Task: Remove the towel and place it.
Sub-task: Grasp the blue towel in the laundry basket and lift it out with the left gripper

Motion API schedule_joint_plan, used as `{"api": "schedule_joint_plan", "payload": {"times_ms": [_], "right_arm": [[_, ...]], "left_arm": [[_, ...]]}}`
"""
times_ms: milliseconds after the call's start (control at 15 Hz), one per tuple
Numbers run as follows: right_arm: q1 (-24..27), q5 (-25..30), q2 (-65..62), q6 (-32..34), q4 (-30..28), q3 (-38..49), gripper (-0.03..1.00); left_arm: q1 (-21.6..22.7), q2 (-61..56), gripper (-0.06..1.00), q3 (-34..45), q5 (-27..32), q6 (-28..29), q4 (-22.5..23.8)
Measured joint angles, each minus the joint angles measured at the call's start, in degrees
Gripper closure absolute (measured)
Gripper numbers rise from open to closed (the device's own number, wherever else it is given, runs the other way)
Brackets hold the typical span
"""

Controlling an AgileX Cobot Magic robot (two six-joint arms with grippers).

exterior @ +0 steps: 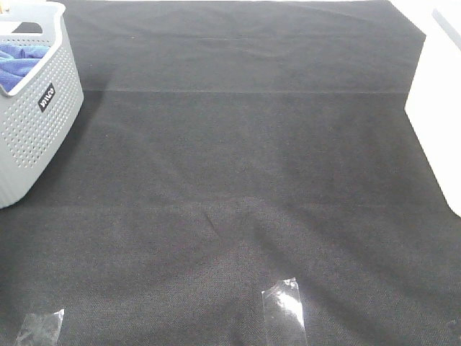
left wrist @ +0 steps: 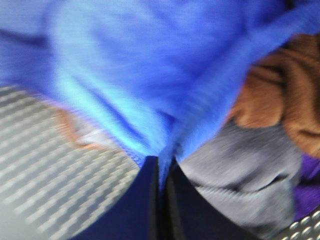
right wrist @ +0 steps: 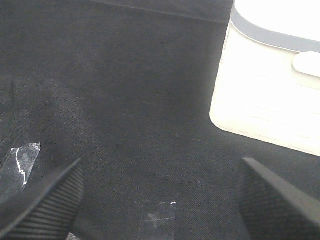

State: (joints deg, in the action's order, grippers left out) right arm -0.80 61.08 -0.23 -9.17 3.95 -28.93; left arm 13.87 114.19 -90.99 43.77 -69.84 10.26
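The royal-blue towel (exterior: 20, 63) lies inside the grey perforated basket (exterior: 36, 122) at the far left of the exterior view. In the left wrist view, blurred by motion, the towel (left wrist: 145, 75) fills most of the picture, and my left gripper (left wrist: 161, 172) is shut on a fold of it inside the basket. Neither gripper shows in the exterior view. My right gripper (right wrist: 160, 200) is open and empty above the black table cloth (right wrist: 125, 100).
Brown (left wrist: 285, 95), grey (left wrist: 240, 170) and purple (left wrist: 310, 185) cloths lie in the basket beside the towel. A white container (exterior: 439, 108) stands at the right edge and also shows in the right wrist view (right wrist: 270, 85). Clear tape patches (exterior: 282, 306) mark the front of the table.
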Motion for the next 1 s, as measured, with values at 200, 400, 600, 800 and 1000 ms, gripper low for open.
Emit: {"api": "schedule_joint_plan", "payload": {"times_ms": [200,400,600,800,1000], "right_arm": [[0.0,0.0,0.0,0.0,0.0,0.0,0.18],[0.0,0.0,0.0,0.0,0.0,0.0,0.18],[0.0,0.0,0.0,0.0,0.0,0.0,0.18],[0.0,0.0,0.0,0.0,0.0,0.0,0.18],[0.0,0.0,0.0,0.0,0.0,0.0,0.18]], "left_arm": [[0.0,-4.58,0.94,0.0,-0.29,0.0,-0.52],[0.0,-9.57,0.94,0.0,-1.2,0.0,-3.84],[0.0,-14.5,0.94,0.0,-5.33,0.0,-8.08],[-0.52,-18.56,0.94,0.0,-6.82,0.0,-12.03],[-4.53,-21.94,0.94,-0.11,-10.31,0.0,-12.78]]}}
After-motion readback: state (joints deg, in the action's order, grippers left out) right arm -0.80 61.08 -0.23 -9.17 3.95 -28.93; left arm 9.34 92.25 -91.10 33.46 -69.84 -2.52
